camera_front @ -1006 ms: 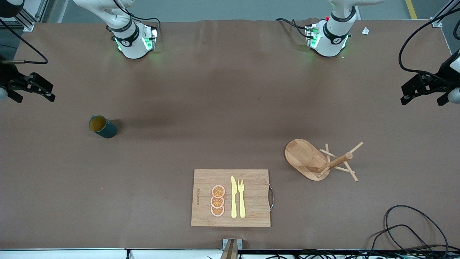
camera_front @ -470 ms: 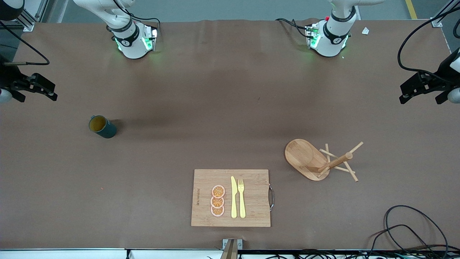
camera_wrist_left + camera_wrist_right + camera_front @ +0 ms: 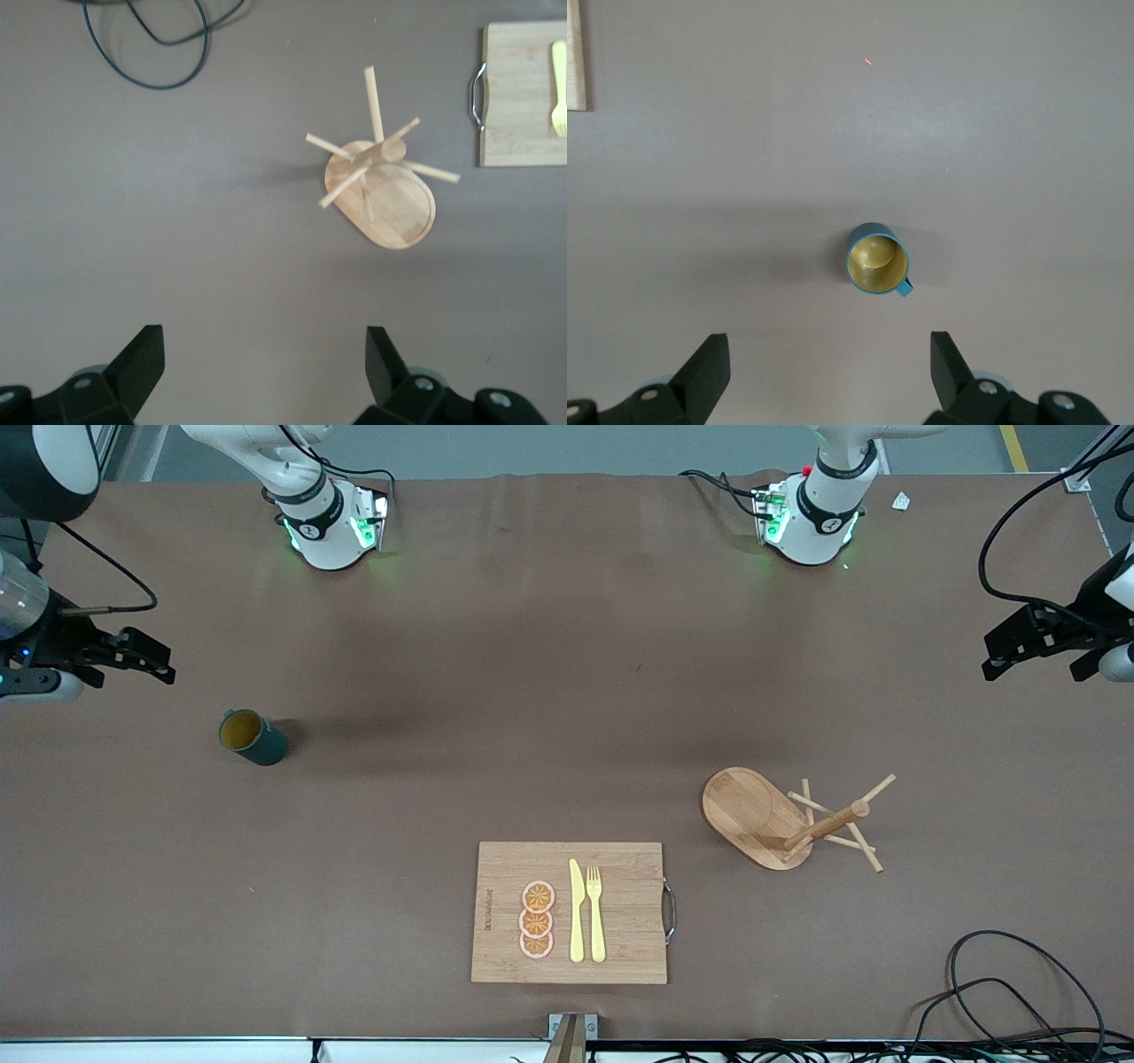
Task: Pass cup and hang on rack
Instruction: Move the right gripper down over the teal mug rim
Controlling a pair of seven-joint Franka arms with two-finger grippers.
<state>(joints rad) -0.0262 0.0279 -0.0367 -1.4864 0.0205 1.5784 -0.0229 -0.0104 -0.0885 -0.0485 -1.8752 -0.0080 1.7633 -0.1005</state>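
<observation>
The cup (image 3: 252,737) stands upright on the surface (image 3: 549,717) toward the right arm's end, at about 9 o'clock from the surface's centre, handle turned away from the front camera. The rack (image 3: 793,821) stands at about 4 o'clock, toward the left arm's end. Recommended approach: descend squarely over the cup, pinch across its rim and leave the handle free for a peg. Right claw (image 3: 146,662): spread wide, empty, over the surface at 11 o'clock from the cup. Left claw (image 3: 1032,646): spread wide, empty, waiting at 3 o'clock.
</observation>
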